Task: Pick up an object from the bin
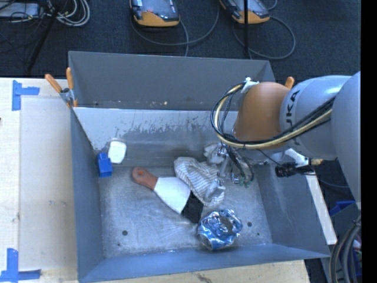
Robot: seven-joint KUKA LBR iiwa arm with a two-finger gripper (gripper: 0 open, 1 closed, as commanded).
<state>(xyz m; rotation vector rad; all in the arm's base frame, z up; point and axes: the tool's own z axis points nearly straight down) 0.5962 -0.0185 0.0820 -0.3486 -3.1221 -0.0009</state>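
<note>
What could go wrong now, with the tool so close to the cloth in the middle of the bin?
1. The tool hangs at the right edge of the crumpled cloth. A grasp there may catch only a loose fold, and the cloth could slip out.
2. The cloth lies against the brush, so lifting it might drag the brush along.
3. The blue crinkled wrapper lies just beside them and could be pushed aside.

You see a blue block touching a white block by the left wall of the bin, and crumpled blue foil near its front wall.
</note>
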